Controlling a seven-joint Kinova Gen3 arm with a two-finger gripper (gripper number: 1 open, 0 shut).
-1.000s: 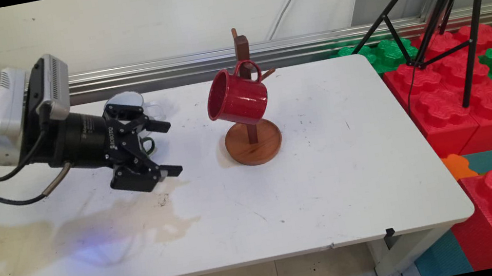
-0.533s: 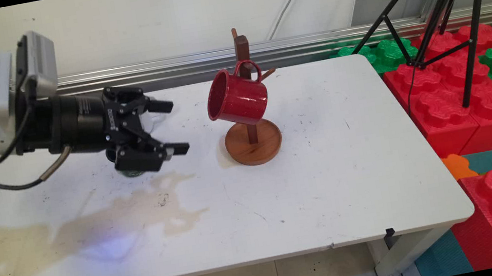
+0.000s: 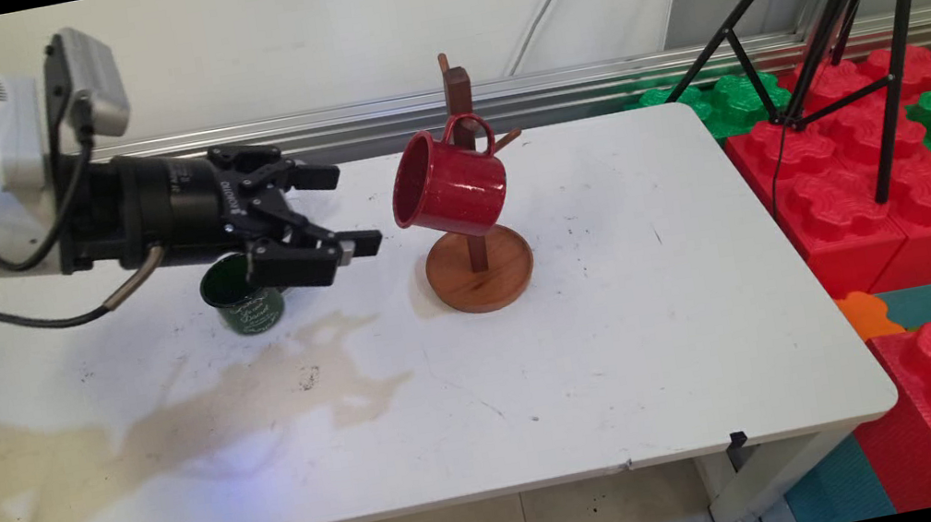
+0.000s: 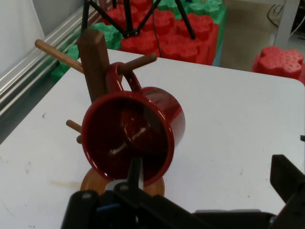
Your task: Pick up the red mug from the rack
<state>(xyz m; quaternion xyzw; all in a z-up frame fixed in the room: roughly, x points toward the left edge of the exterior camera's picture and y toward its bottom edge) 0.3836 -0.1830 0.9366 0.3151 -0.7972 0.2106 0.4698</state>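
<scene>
Now the black two-finger gripper [image 3: 345,208], jaws spread and empty, hovers just left of the red enamel mug [image 3: 446,186] hung on the wooden peg stand [image 3: 481,268]; a dark green mug [image 3: 243,302] stands on the white table [image 3: 629,347] beneath it.

You see white table [image 3: 629,347]: wooden mug stand [image 3: 480,270] near far edge, green mug [image 3: 245,302] left of it, brown stain [image 3: 173,419] toward near-left corner.

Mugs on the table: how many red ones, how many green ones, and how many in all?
Red mug: 1, hanging by its handle on the wooden rack.
Green mug: 1, standing on the table, partly behind the tool.
Total: 2 mugs.
</scene>
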